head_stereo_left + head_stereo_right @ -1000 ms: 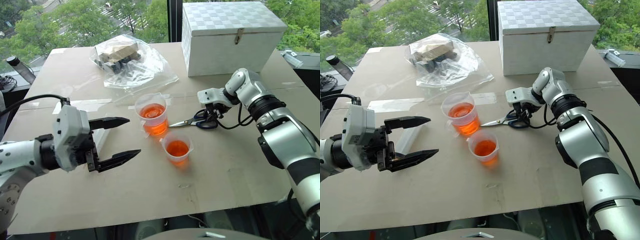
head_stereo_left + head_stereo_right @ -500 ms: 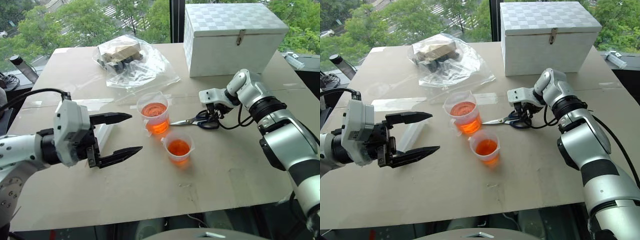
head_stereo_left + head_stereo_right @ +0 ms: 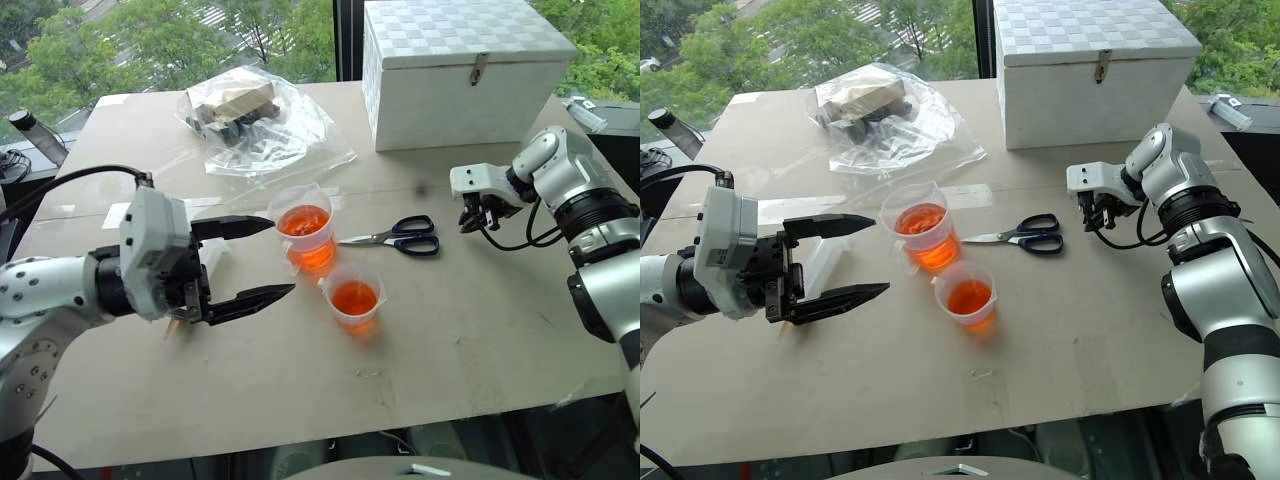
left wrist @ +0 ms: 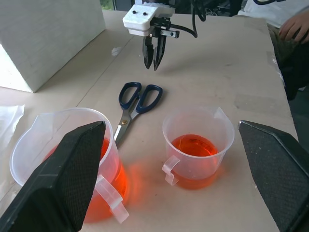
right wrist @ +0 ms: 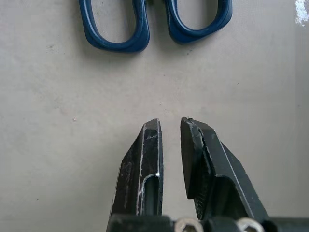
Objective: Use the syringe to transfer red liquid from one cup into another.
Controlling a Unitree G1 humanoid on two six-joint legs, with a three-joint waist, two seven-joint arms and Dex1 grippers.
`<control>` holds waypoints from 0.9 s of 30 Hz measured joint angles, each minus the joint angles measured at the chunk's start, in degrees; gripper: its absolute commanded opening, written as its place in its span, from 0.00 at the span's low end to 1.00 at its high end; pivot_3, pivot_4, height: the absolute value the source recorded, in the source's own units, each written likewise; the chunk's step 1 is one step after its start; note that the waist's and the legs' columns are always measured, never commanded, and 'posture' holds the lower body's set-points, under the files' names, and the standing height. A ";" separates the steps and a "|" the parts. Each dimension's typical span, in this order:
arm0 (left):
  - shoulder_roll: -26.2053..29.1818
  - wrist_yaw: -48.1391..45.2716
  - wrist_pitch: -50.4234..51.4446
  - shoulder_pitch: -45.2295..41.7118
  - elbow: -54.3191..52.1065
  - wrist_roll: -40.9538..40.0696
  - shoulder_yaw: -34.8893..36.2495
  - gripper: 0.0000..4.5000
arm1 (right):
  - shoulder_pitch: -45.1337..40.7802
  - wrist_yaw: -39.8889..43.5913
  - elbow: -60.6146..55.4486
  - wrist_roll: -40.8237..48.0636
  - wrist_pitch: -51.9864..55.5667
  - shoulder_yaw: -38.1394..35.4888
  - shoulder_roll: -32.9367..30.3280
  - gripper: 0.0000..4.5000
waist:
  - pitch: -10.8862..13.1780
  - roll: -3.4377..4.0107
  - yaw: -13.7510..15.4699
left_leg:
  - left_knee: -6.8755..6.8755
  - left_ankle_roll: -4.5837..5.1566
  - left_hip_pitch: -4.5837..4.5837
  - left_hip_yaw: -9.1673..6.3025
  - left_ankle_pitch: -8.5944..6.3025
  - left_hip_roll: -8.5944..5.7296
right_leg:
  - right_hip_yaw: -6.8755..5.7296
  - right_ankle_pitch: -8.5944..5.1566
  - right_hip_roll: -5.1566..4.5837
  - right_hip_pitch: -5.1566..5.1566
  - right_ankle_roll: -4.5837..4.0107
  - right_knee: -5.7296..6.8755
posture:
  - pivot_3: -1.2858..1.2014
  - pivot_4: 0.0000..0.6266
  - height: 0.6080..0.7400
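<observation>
Syringe [image 3: 818,268] lies on the table [image 3: 1060,330] under the left gripper [image 3: 855,260], its clear barrel showing between the two spread, empty fingers. Just beyond those fingertips stand the larger cup [image 3: 305,235] and the smaller cup [image 3: 355,297], both holding red liquid [image 4: 194,146]. The right gripper [image 3: 477,215] hangs nearly closed, holding nothing (a thin gap remains between its fingers), with the scissors [image 3: 400,236] lying apart, between it and the cups.

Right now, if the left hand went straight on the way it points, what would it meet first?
Probably the two cups: the larger cup lies ahead of one finger, the smaller cup between both. Which comes first is unclear.
</observation>
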 measured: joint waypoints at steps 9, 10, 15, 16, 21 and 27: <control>0.12 -0.26 -0.15 -1.00 0.62 0.26 -0.90 1.00 | 5.85 1.30 -18.26 6.19 14.11 -1.09 2.85 0.55 | 0.00 -0.02 0.70 | 0.54 0.01 -0.37 -0.17 -0.01 0.02 | -0.15 0.01 0.01 -0.21 0.02 0.35 | 0.52 0.24 1.00; 0.12 -0.25 -0.15 -1.01 0.62 0.26 -0.90 1.00 | 6.18 1.30 -19.28 6.38 14.59 -1.04 2.86 0.55 | -0.01 -0.02 0.74 | 0.55 0.01 -0.37 -0.17 -0.01 0.02 | -0.15 0.01 0.01 -0.21 0.02 0.37 | 0.52 0.24 1.00; 0.12 0.17 -0.12 -1.35 0.60 0.18 -0.91 1.00 | 7.70 0.86 -20.85 5.95 15.77 0.53 2.98 0.55 | -0.01 -0.02 0.74 | 0.57 0.01 -0.34 -0.16 -0.01 0.02 | -0.15 0.00 0.01 -0.21 0.02 0.47 | 0.52 0.24 1.00; 0.15 0.19 -0.08 -1.66 0.60 0.06 -0.92 1.00 | 7.80 0.37 -20.20 5.48 15.15 1.09 2.98 0.55 | 0.00 -0.02 0.67 | 0.57 0.01 -0.34 -0.15 -0.01 0.02 | -0.14 0.00 0.01 -0.22 0.02 0.48 | 0.52 0.24 1.00; 0.84 0.46 0.14 -2.52 0.56 -0.06 -0.92 1.00 | 5.77 -2.36 -14.73 4.60 13.06 1.79 4.66 0.55 | -0.09 -0.16 0.16 | 0.61 0.01 -0.23 -0.12 0.00 0.02 | -0.10 0.00 0.03 -0.16 0.02 0.55 | 0.52 0.24 1.00; 0.84 0.66 0.44 -2.38 0.44 -0.07 -0.91 1.00 | 4.83 -2.38 -12.33 4.83 12.63 1.73 5.13 0.55 | -0.14 -0.23 0.19 | 0.65 0.02 -0.19 -0.13 0.00 0.01 | -0.09 0.01 0.03 -0.15 0.02 0.61 | 0.52 0.24 1.00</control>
